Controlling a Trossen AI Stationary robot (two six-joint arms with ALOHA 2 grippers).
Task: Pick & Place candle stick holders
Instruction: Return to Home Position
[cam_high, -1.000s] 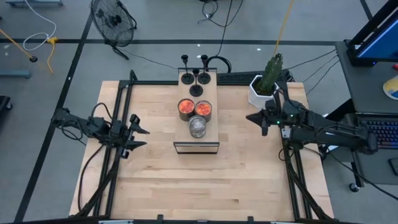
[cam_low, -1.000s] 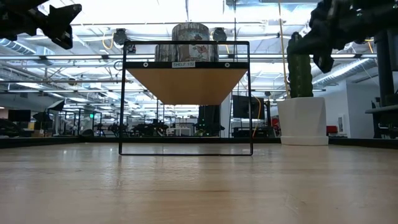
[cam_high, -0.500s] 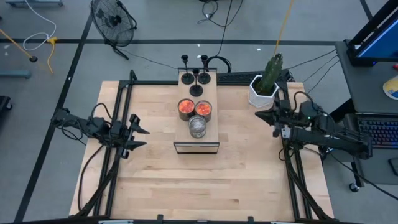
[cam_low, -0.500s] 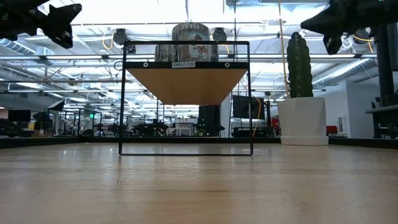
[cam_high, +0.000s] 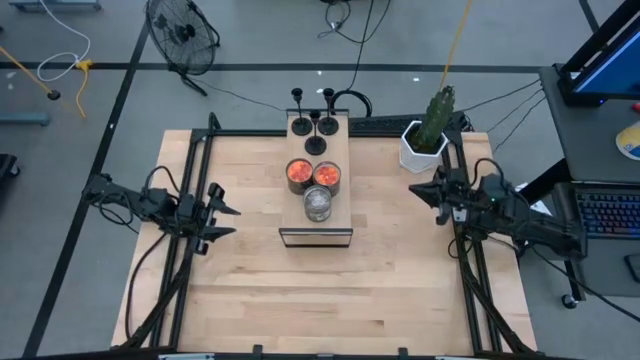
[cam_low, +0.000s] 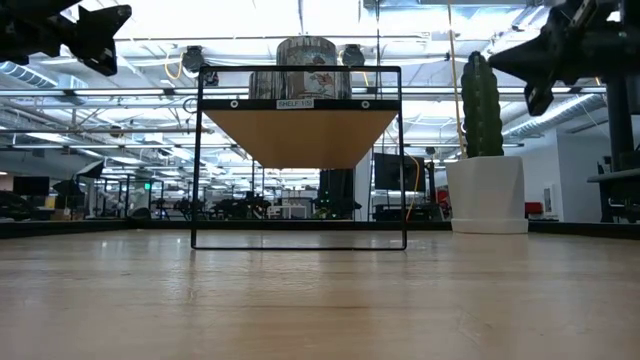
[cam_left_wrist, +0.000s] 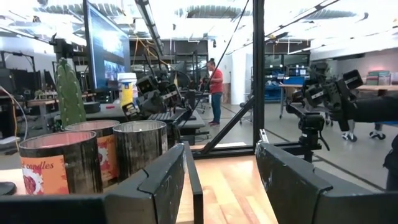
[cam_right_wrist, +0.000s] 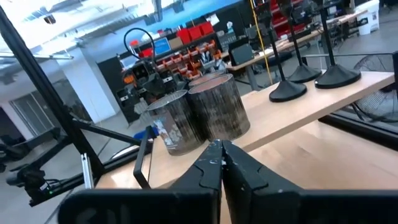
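Three black candle stick holders (cam_high: 314, 128) stand on their round bases at the far end of a raised pale wooden shelf (cam_high: 340, 225). Two orange-red glass cups (cam_high: 299, 173) and a clear-silvery cup (cam_high: 317, 203) stand on the shelf nearer me; they also show in the right wrist view (cam_right_wrist: 205, 109) and the left wrist view (cam_left_wrist: 93, 155). My left gripper (cam_high: 228, 220) is open and empty, left of the shelf and above the table. My right gripper (cam_high: 414, 188) is shut and empty, right of the shelf, pointing at it.
A white pot with a green cactus (cam_high: 424, 140) stands at the far right, just beyond my right gripper. The shelf sits on a black wire frame (cam_low: 300, 240) well above the table top. Bare wood lies in front of the shelf.
My right gripper has drawn back a little toward the table's right edge, away from the cactus pot, and has turned a little, still pointing nearly level.
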